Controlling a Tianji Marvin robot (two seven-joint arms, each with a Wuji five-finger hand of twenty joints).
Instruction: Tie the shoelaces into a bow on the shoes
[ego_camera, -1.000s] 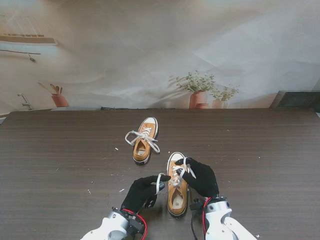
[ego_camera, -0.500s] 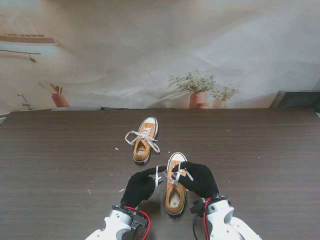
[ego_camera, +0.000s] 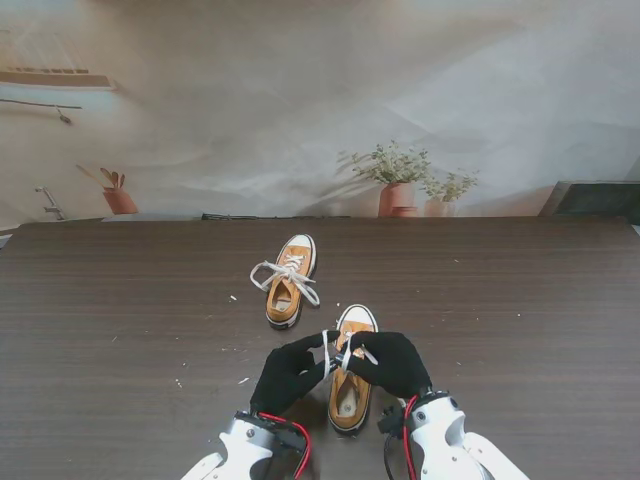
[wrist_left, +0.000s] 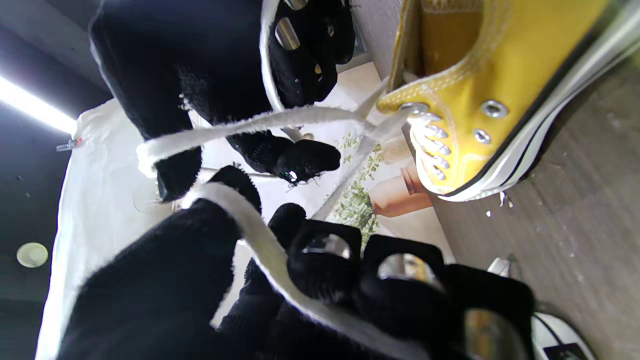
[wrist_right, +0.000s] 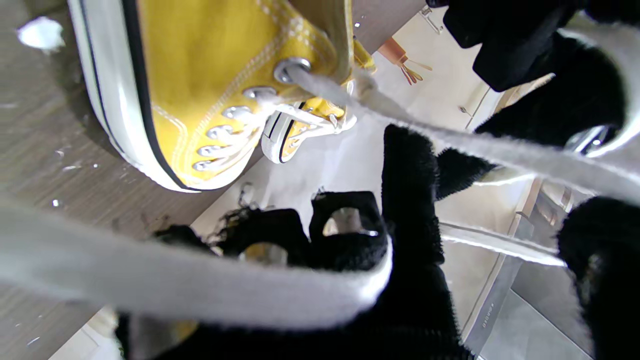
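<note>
A yellow sneaker (ego_camera: 349, 385) with a white toe cap lies nearest to me, toe pointing away. Both black-gloved hands meet over its lacing. My left hand (ego_camera: 291, 372) is shut on one white lace (wrist_left: 260, 245), which runs across its fingers. My right hand (ego_camera: 389, 362) is shut on the other lace (wrist_right: 210, 287); a second strand runs taut from the top eyelet (wrist_right: 291, 68). The laces cross between the hands (ego_camera: 335, 352). A second yellow sneaker (ego_camera: 289, 281) lies farther away with a tied bow (ego_camera: 285, 273).
The dark wood table (ego_camera: 520, 300) carries small white specks left of the shoes (ego_camera: 232, 298). Potted plants (ego_camera: 398, 180) and a small pot (ego_camera: 119, 198) stand behind the far edge against a white backdrop.
Both hands have drawn together over the near sneaker until they touch, carrying their laces. The left hand moved slightly toward the shoe's toe; the right hand shifted left and nearer to me.
</note>
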